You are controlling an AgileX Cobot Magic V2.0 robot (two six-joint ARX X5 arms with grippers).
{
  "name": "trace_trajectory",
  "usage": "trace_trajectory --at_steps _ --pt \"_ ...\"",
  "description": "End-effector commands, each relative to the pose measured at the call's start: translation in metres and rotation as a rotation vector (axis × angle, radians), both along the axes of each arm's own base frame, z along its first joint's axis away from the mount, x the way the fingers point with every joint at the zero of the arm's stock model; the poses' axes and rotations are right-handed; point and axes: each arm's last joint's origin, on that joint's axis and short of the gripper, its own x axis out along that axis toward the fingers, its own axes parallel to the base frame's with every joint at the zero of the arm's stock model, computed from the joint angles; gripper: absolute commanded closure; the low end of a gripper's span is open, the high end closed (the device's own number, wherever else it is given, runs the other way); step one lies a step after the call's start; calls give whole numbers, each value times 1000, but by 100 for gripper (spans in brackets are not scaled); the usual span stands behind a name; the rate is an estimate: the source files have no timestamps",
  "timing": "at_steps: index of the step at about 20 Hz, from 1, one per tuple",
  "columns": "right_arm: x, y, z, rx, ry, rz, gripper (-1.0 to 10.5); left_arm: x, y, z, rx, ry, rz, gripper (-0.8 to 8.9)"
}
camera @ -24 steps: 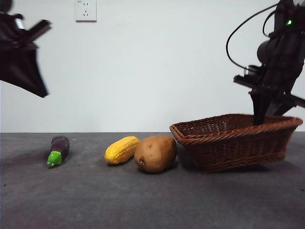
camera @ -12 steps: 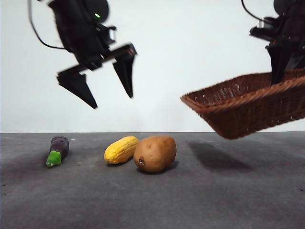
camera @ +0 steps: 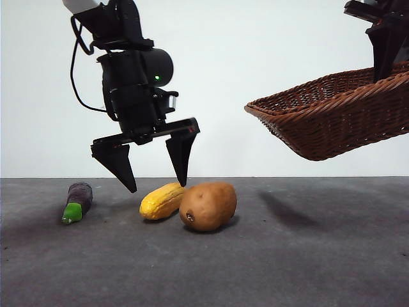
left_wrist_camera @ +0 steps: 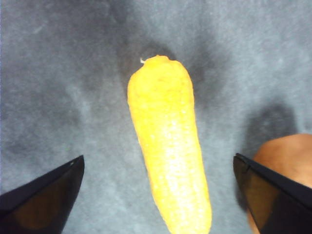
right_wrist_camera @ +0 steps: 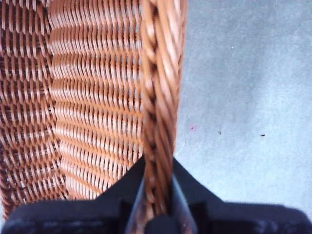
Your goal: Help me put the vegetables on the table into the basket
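Note:
The yellow corn cob [camera: 162,200] lies on the dark grey table [camera: 204,268] between the purple eggplant [camera: 78,201] and the brown potato [camera: 208,205]. My left gripper [camera: 155,179] hangs open just above the corn, one jaw on each side. In the left wrist view the corn [left_wrist_camera: 168,146] lies between the jaws and the potato [left_wrist_camera: 282,170] shows at the edge. My right gripper [camera: 383,61] is shut on the braided rim of the wicker basket [camera: 339,118] and holds it tilted in the air at the right. The right wrist view shows the rim [right_wrist_camera: 158,112] pinched between the jaws.
A white wall with a socket stands behind the table. The basket's shadow [camera: 287,214] falls on the table right of the potato. Bare table shows in front of the vegetables.
My left gripper has come down from high up to just above the corn. The basket, lifted off the table a second ago, stays held up at the right, a little higher.

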Motion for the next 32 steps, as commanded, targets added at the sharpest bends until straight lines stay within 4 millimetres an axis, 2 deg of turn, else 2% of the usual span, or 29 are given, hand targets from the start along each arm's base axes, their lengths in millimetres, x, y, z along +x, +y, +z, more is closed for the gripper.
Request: trace_trajectory --at_steps 1,6,11,12,14,18,19,23,26,30,32 --pt "-3 0 4 4 -19 16 955 0 -7 -9 28 -2 -12 251" --pt "-3 0 4 4 -16 16 955 0 -10 -11 33 -5 -10 252" --pt "-4 0 4 0 -5 27 955 2 -11 -25 66 25 -6 259" --pt "-4 0 4 0 -4 28 955 1 -13 -26 68 27 -11 325" --pt "-4 0 4 0 -2 28 955 1 -14 -28 68 29 -9 518" --pt "-4 0 4 0 -2 29 955 2 -14 -29 64 28 -2 796" --pt "-4 0 4 0 -2 29 955 2 -14 -29 63 28 -2 822" --pt "-4 0 4 -1 -2 29 955 4 -16 -24 27 4 -8 822" --pt "-4 -1 3 -38 -8 15 955 8 -12 6 -83 -11 -21 822" --pt "-3 -3 3 -82 0 -36 955 12 -14 75 -249 -94 -35 818" --pt "-2 -3 3 -84 -3 -61 955 9 -21 107 -384 -114 -60 818"
